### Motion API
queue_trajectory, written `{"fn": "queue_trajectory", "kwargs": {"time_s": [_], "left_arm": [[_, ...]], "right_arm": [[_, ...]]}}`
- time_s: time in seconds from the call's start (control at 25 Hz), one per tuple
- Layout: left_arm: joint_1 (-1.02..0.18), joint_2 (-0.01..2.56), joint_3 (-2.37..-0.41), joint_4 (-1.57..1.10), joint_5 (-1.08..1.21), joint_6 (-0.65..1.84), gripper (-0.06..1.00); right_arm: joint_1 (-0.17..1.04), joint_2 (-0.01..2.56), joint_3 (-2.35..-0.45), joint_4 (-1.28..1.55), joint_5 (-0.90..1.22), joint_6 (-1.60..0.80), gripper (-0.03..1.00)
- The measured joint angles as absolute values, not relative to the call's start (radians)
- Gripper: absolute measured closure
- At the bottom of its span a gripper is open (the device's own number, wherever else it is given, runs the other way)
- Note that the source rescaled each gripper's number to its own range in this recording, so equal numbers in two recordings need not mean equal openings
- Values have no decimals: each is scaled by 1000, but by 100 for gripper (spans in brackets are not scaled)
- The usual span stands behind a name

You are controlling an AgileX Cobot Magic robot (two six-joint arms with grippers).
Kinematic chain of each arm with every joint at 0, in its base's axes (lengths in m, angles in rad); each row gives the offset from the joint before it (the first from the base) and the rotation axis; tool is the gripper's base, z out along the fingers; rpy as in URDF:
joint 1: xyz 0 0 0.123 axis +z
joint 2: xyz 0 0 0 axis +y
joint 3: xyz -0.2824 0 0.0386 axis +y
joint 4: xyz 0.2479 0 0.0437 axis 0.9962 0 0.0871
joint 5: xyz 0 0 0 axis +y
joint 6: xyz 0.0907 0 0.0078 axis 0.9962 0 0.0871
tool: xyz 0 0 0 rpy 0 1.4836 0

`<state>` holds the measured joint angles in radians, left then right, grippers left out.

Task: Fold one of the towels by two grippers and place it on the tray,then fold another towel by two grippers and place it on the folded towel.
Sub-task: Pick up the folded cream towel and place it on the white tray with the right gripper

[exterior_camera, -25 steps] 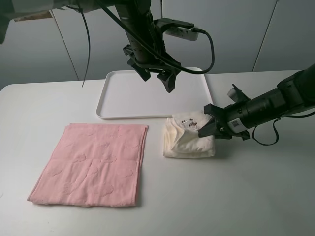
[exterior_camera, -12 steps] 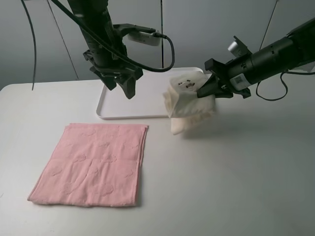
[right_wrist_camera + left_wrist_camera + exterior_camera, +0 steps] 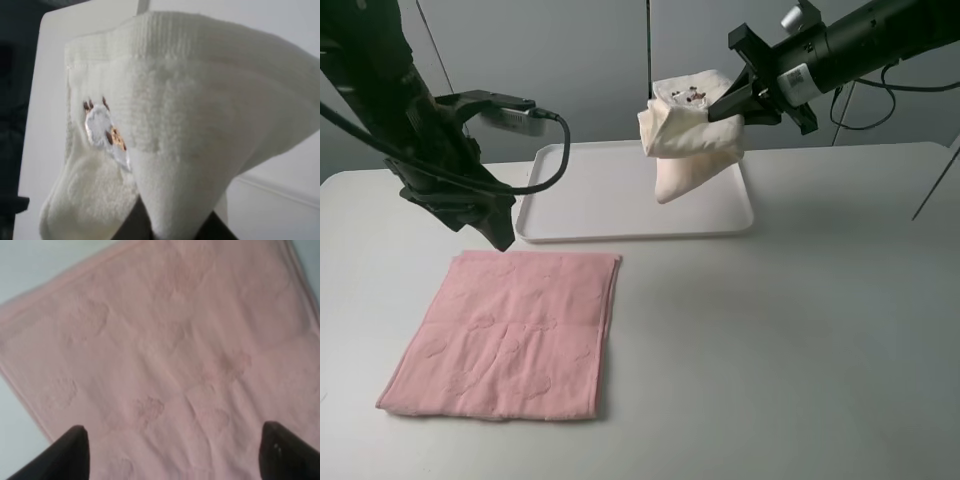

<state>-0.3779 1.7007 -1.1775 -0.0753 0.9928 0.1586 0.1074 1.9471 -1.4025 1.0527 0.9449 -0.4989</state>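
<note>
My right gripper [image 3: 728, 100] is shut on the folded cream towel [image 3: 688, 135] and holds it in the air over the right part of the white tray [image 3: 582, 210]. The towel hangs down, with a small embroidered patch on top, and fills the right wrist view [image 3: 170, 135]. The pink towel [image 3: 510, 333] lies flat and unfolded on the table at front left. My left gripper [image 3: 500, 232] is open and empty just above the pink towel's far edge. Its two dark fingertips [image 3: 70, 450] frame the pink towel [image 3: 165, 355] in the left wrist view.
The white table [image 3: 800, 350] stretches to the right and front of the pink towel. The left arm's cable [image 3: 545, 150] loops beside the tray's left rim. A grey wall stands behind the table.
My right gripper has lifted the cream towel off the table and carried it up and back over the tray. My left arm has swung left and toward the front from above the tray to the pink towel's far edge.
</note>
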Motion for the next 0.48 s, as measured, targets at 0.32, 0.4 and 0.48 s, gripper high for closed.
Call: {"fn": "queue_trajectory", "kwargs": {"time_s": [0.32, 0.4, 0.48], "left_arm": [[-360, 1633, -1055, -69, 928, 163, 6], [-360, 1633, -1053, -69, 912, 165, 6], [-360, 1633, -1053, -69, 905, 165, 6]], "right_arm": [[217, 2161, -1674, 1114, 966, -382, 89], [235, 2208, -1734, 1167, 966, -375, 89], [244, 2255, -1795, 1229, 968, -373, 89]]}}
